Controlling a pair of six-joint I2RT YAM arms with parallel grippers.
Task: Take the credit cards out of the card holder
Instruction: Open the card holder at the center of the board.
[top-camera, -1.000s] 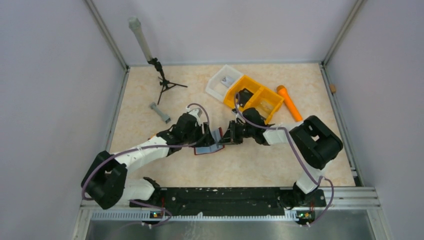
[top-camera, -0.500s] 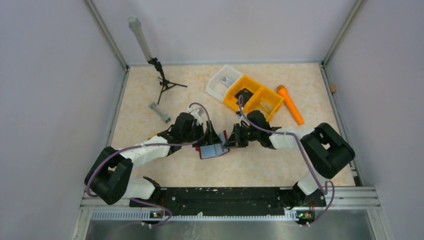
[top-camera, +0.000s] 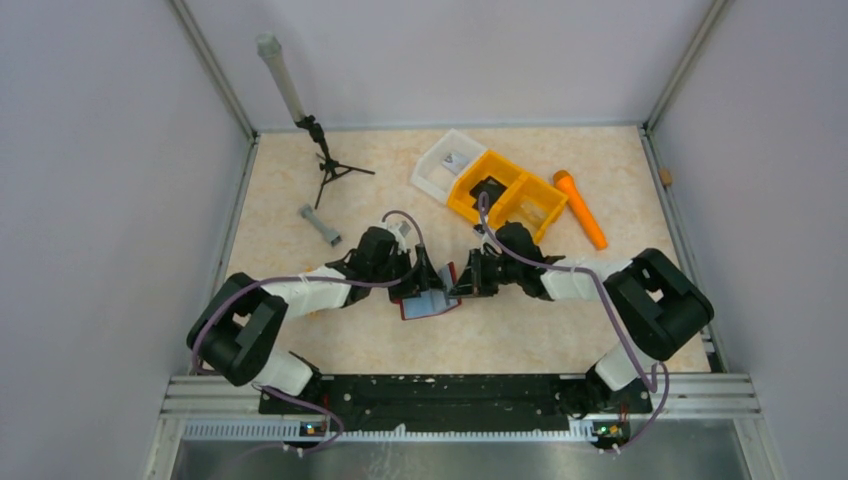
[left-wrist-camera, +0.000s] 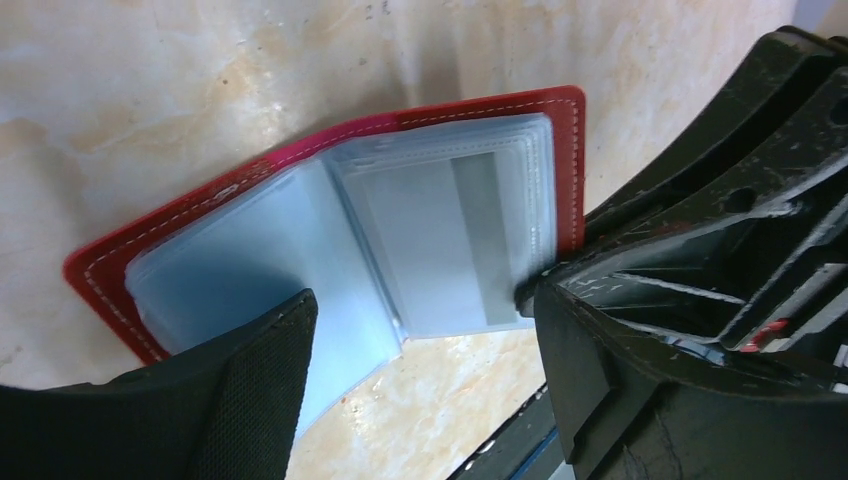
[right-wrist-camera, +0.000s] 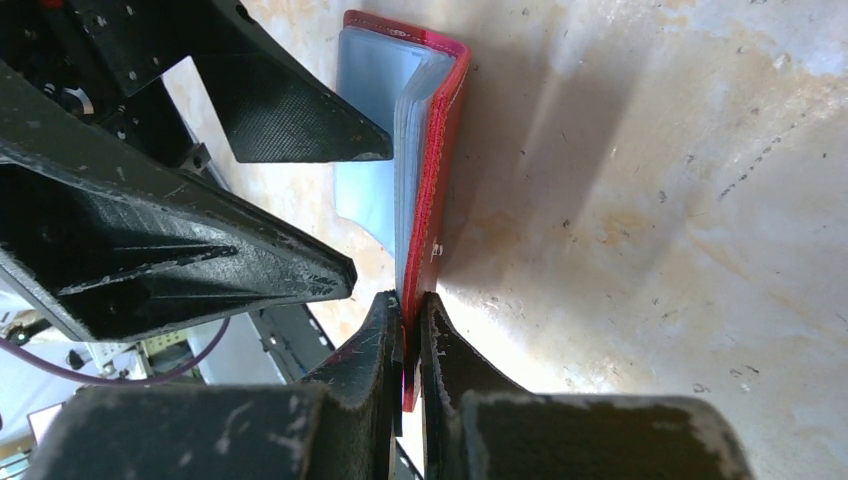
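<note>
Beige counter (top-camera: 280, 200) holds the card holder (top-camera: 428, 300) open near the orange tray (top-camera: 465, 185), on the side toward the arms. The right tool (right-wrist-camera: 410, 320) pinches its red cover, and the left tool (left-wrist-camera: 420, 300) is spread over the sleeves. The cards (left-wrist-camera: 478, 240) look thin, stiff and slick, so grip an exposed edge.

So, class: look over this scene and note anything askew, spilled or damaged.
Only the card holder: it isn't lying flat. The right gripper pinches one red cover, tilted up, so the clear sleeves fan open between the fingers of the open left gripper. Nothing looks spilled or damaged.
</note>
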